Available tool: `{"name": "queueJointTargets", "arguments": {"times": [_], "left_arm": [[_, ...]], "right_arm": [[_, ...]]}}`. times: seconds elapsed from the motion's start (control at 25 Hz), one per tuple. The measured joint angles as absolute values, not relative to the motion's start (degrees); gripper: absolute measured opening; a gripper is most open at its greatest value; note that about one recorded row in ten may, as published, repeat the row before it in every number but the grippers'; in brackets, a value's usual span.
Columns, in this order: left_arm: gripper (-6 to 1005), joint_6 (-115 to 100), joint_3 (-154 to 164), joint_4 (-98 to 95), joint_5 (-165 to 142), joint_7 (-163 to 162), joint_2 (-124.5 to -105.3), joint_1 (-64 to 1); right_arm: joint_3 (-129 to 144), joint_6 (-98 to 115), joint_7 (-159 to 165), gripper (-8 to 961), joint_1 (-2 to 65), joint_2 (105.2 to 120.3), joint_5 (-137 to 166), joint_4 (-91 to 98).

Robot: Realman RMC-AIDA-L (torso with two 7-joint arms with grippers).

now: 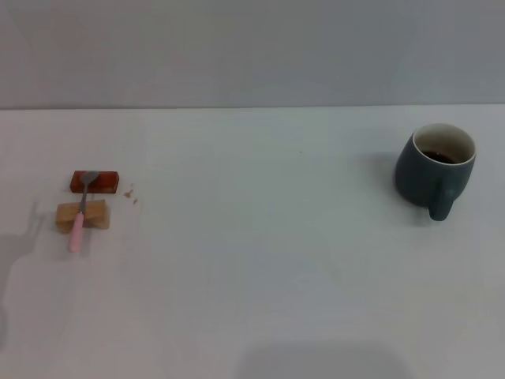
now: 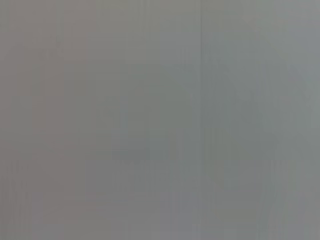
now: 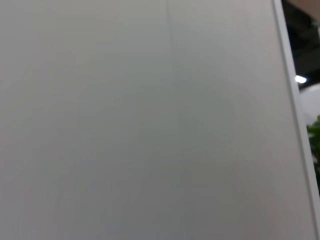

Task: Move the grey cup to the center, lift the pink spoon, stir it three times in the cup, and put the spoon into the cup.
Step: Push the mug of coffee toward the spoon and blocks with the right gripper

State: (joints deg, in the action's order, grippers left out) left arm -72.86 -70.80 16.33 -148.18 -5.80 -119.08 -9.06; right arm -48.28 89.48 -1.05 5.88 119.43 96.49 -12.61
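On the table's (image 1: 260, 260) right side, grey cup (image 1: 434, 170) upright, handle toward robot. Pink spoon (image 1: 80, 217) far left, lying across tan block (image 1: 83, 215) and red-brown block (image 1: 95, 181). Neither gripper visible; fingers' state can't be told.

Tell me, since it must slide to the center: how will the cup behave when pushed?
The cup looks ceramic, so probably heavy and steady. Dark liquid inside may slosh. Its handle could make it turn.
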Motion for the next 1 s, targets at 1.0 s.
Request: {"name": "queueJointTargets", "arguments": {"times": [1.0], "left_arm": [[835, -72.42, -70.75, 16.25, -148.19, -5.80, -118.91, -9.81]], "right_arm": [[-47.56, 50.48, 3.01, -1, 26.72, 114.73, 102.20, -3.41]]}}
